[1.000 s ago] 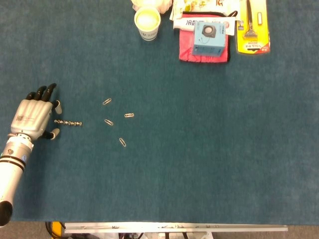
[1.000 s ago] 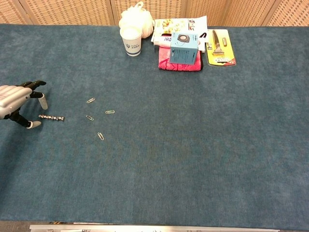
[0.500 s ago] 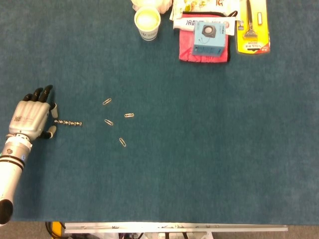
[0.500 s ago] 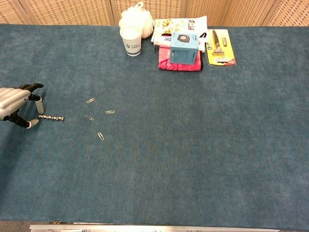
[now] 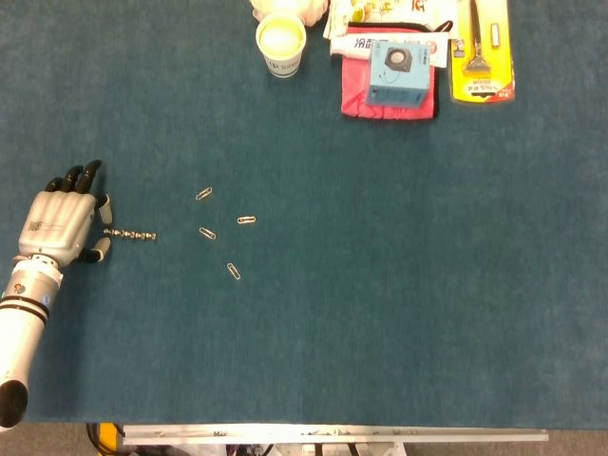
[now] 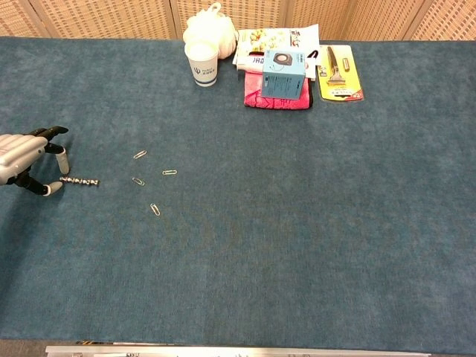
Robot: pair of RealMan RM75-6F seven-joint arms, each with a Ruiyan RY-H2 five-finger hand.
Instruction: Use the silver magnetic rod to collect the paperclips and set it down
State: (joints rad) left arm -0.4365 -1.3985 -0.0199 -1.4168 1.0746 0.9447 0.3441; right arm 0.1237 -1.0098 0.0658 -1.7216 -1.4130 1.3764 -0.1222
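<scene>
The silver magnetic rod (image 5: 130, 234) lies flat on the blue table, also seen in the chest view as a short beaded bar (image 6: 79, 181). Several paperclips (image 5: 207, 233) are scattered just right of it, one nearest the front (image 6: 155, 209). My left hand (image 5: 60, 224) hovers at the rod's left end with its fingers spread on either side of that end. The thumb tip (image 6: 48, 189) and a fingertip (image 6: 63, 158) stand apart from the rod, and the hand holds nothing. The right hand shows in neither view.
At the back stand a paper cup (image 5: 280, 42), a light blue box (image 5: 396, 69) on a red cloth (image 5: 361, 95), a yellow blister pack (image 5: 484, 52), and a white bath puff behind the cup.
The left hand has drawn back slightly to the left and its fingers have come closer together around the rod's end. The rod and paperclips have not moved.
</scene>
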